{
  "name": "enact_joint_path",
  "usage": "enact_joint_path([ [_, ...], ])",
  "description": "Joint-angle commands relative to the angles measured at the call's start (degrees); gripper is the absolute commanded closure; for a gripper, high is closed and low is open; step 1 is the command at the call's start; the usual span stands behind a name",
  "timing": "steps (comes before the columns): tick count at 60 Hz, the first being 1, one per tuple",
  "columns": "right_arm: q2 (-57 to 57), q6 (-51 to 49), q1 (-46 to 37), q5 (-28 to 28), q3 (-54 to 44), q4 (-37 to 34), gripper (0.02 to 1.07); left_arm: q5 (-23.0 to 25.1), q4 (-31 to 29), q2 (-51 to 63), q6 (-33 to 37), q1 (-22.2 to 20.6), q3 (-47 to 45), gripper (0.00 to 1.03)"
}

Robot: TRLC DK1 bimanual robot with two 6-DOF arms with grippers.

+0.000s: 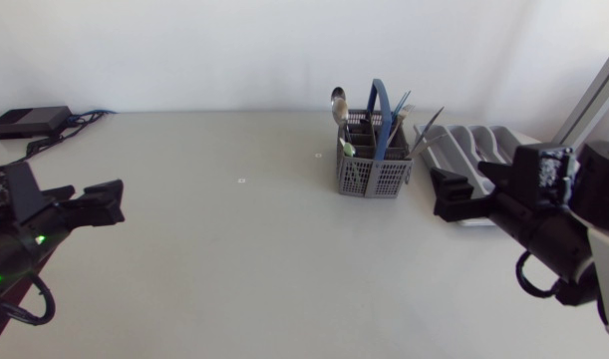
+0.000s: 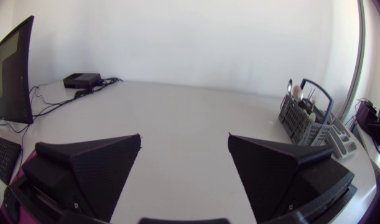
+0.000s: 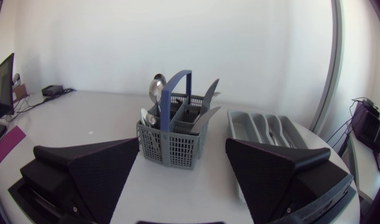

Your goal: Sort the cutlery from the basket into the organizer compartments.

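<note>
Starting the sort, we hold both pairs of jaws spread and empty. One basket (image 3: 171, 140) stands just ahead of the right jaws, with one organizer (image 3: 252, 121) beside it, both well apart from the left jaws. We count two big spoons (image 3: 157, 87); the other pieces overlap too much to count. Next, we judge, the right jaws must pinch one handle.

One basket (image 1: 374, 172), one organizer (image 1: 475, 146), two pincers (image 1: 115, 202) (image 1: 440, 194), one black box (image 1: 30, 121)
</note>
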Motion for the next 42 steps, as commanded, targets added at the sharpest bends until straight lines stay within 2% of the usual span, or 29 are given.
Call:
enact_joint_path([
  [1,6.21,1.82,2.51,1.34,6.01,-3.64,0.07,-1.74,-3.88,5.63,-1.4,-2.86,5.43,0.07],
  [5,10.6,1.56,4.71,3.19,10.14,-6.98,0.07,-2.18,-7.75,9.32,-1.32,-2.86,8.59,0.07],
  [9,17.28,-1.52,8.14,7.76,16.2,-11.2,0.07,-3.32,-15.92,13.89,-0.52,-3.39,14.13,0.07],
  [12,21.59,-1.96,9.11,8.11,20.33,-15.15,0.07,-3.23,-18.21,16.09,1.76,-3.39,16.33,0.07],
  [17,27.65,-1.52,9.19,6.35,26.31,-20.6,0.07,-3.06,-19.96,18.9,3.34,-3.39,18.35,0.07],
  [22,33.01,0.06,8.4,4.86,30.7,-20.34,0.17,-2.44,-20.58,20.75,2.82,-3.83,19.14,0.07],
  [28,40.57,2.52,7.0,5.03,38.53,-24.21,0.22,-0.24,-20.4,21.8,1.67,-4.0,19.4,0.07],
  [42,51.73,5.42,4.27,5.74,48.99,-26.05,0.22,1.16,-19.7,22.68,1.76,-4.79,19.58,0.07],
])
